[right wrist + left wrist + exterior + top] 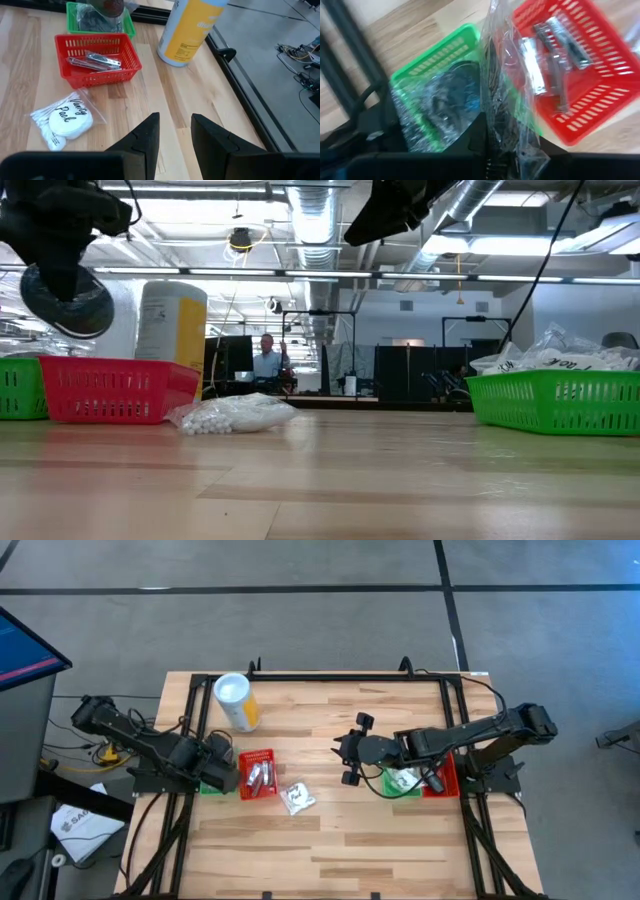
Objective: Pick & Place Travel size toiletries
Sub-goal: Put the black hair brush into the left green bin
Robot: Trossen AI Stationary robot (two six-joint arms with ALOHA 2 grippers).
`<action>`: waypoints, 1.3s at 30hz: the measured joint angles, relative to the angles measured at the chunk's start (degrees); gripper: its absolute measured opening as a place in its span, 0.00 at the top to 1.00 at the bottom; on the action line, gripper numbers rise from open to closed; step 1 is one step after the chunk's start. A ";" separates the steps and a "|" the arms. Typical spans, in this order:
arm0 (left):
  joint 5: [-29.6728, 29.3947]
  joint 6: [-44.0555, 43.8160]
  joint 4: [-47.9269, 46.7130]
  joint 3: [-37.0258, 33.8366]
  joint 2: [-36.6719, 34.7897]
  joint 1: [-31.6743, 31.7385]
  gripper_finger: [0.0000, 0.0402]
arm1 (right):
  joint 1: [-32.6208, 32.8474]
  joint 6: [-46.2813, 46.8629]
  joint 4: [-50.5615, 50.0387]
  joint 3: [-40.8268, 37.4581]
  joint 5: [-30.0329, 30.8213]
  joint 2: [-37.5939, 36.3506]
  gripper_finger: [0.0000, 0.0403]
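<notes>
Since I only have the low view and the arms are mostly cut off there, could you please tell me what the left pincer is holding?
Observer: The left pincer is clamped on a clear packet with something dark inside, above the left green tray.
Operator: Thank you. What lies in the red tray?
Observer: The red tray holds a few silvery items.
Operator: And the right pincer?
Observer: The right pincer is open and empty, hovering above the middle of the table.
</notes>
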 joint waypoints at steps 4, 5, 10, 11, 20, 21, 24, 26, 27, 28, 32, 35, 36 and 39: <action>0.51 -2.59 -1.99 0.00 0.02 -0.68 0.94 | 0.00 0.00 0.00 0.00 -0.01 0.00 0.74; 0.66 -3.62 -2.46 0.00 0.02 -0.99 0.94 | 0.00 0.00 0.00 0.00 0.00 0.00 0.74; 0.71 -9.60 -3.51 0.00 0.01 -3.29 0.94 | -0.35 0.00 0.00 0.00 0.00 0.00 0.74; 0.59 -10.67 -3.51 0.00 0.02 -3.83 0.94 | -0.51 0.00 -0.02 0.00 -0.02 0.00 0.74; -0.24 -17.04 -3.18 -0.01 1.73 -7.85 0.94 | -1.65 -0.02 -0.22 0.00 -0.02 0.00 0.74; -0.24 -17.35 -2.96 -0.06 1.94 -7.88 0.94 | -1.78 -0.01 -0.22 0.00 -0.01 0.00 0.74; -0.30 -17.78 -1.61 -1.14 2.49 -7.89 0.94 | -1.88 -0.02 -0.22 0.00 -0.02 0.00 0.74; -0.25 -17.94 0.80 -2.63 2.47 -7.89 0.94 | -1.88 0.00 -0.29 0.00 -0.02 0.00 0.74; 0.22 -18.04 1.52 -3.37 2.49 -7.89 0.94 | -1.88 -0.02 -0.31 0.00 -0.02 0.00 0.74; 0.71 -18.13 1.49 -3.82 2.49 -7.89 0.94 | -1.88 0.00 -0.31 0.00 -0.02 0.00 0.74; 0.83 -18.22 1.65 -4.62 2.34 -7.88 0.93 | -1.88 -0.02 -0.34 0.00 -0.02 0.00 0.74; 0.72 -18.26 1.74 -4.66 2.29 -7.88 0.93 | -1.86 0.00 -0.33 0.00 -0.02 0.00 0.74; 0.61 -18.26 1.83 -4.66 2.29 -7.87 0.93 | -1.86 0.00 -0.33 0.00 -0.02 0.00 0.74; 0.27 -18.28 1.94 -4.66 2.29 -7.87 0.92 | -1.84 0.00 -0.33 0.00 -0.02 0.00 0.74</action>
